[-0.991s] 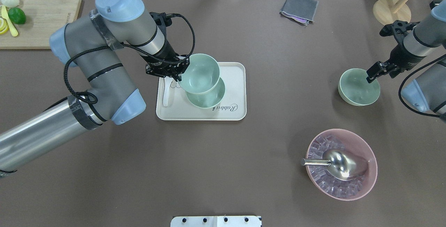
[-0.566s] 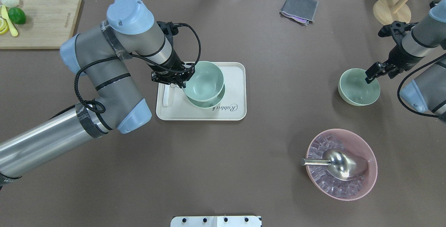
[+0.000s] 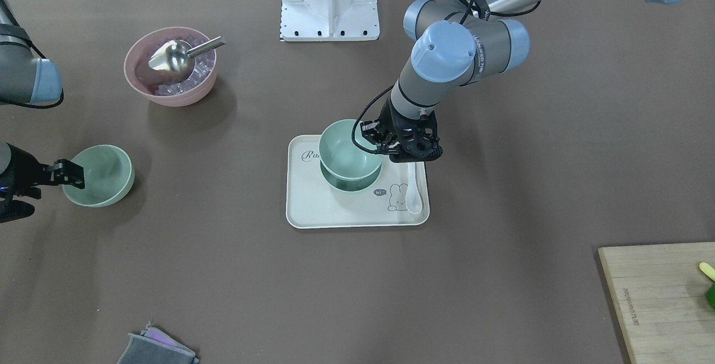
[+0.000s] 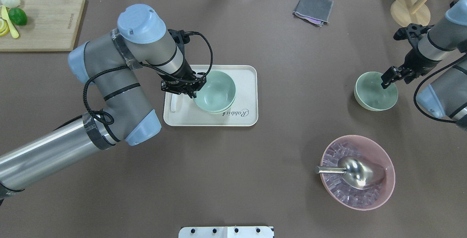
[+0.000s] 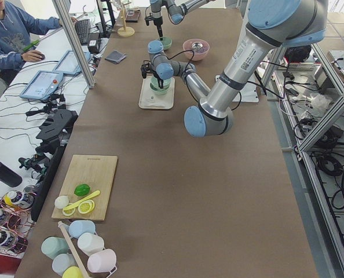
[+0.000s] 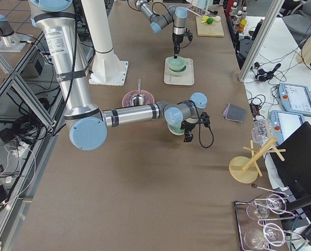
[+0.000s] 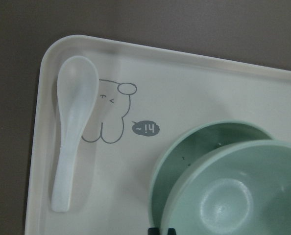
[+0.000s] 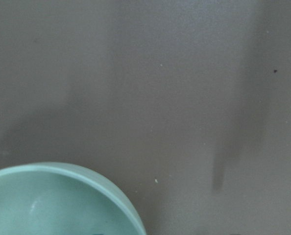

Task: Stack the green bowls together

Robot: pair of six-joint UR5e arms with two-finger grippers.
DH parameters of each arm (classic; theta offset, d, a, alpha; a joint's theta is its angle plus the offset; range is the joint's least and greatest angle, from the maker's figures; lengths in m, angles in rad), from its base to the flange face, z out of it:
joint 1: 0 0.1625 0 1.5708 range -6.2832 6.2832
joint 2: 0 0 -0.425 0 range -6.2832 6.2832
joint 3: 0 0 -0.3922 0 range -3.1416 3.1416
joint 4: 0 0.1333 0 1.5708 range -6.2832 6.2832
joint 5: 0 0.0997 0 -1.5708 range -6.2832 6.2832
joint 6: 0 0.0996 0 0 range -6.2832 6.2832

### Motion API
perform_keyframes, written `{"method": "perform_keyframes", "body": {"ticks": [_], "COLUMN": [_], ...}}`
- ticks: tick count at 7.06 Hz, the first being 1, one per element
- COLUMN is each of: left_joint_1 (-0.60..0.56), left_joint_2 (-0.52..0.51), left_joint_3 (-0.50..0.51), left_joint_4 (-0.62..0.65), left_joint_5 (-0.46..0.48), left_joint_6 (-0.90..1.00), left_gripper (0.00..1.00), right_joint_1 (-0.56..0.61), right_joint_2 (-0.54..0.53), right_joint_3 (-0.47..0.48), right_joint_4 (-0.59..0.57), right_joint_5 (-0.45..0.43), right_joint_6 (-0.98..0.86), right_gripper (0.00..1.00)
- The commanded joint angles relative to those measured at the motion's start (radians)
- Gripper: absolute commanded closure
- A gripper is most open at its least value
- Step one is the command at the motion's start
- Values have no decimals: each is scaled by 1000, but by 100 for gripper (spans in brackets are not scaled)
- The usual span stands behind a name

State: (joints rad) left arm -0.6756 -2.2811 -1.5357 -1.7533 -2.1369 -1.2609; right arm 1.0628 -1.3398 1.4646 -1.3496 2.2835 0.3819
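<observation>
Upper bowl (image 4: 215, 86) nested in lower bowl (image 3: 351, 184), left fingers (image 4: 193, 92) clamp its rim. Third bowl (image 4: 374, 95) near right edge of table (image 4: 277, 157), unstacked. Right fingers (image 4: 387, 80) at rim, can't tell grip.

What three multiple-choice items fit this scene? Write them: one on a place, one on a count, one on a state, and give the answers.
1. Where does the white spoon lie? A on the tray; B in the pink bowl; C on the cutting board.
2. How many green bowls are on the table? A two; B three; C four.
3. The left hand is: A holding the spoon; B open over bare table; C gripping a bowl's rim.

Answers: 1 A, the spoon lies along the tray's edge beside the bowls. 2 B, an upper bowl sits in a lower bowl on the tray, and a third bowl stands by the right hand. 3 C, the left hand clamps the upper bowl's rim.
</observation>
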Motion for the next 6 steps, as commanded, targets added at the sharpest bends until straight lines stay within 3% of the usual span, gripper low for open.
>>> {"method": "perform_keyframes", "body": {"ticks": [1,2,3,4,5,6], "left_joint_1": [1,1,1,1,2,2], "left_joint_2": [0,0,-1,-3,-5,-3], "left_joint_3": [11,20,20,20,25,38], "left_joint_4": [-8,-27,-29,-32,-37,-81], "left_joint_5": [0,0,0,0,0,0], "left_joint_6": [0,0,-3,-3,-3,-3], "left_gripper": [100,100,99,94,74,36], "right_joint_1": [-1,-1,-1,-1,-1,-1], "right_joint_2": [1,1,1,1,1,5], "right_joint_3": [-3,-4,-3,-3,-3,-3], "right_joint_4": [0,1,0,0,0,0], "right_joint_5": [2,2,4,5,5,5], "right_joint_6": [0,0,0,0,2,2], "right_gripper": [65,89,100,100,100,100]}}
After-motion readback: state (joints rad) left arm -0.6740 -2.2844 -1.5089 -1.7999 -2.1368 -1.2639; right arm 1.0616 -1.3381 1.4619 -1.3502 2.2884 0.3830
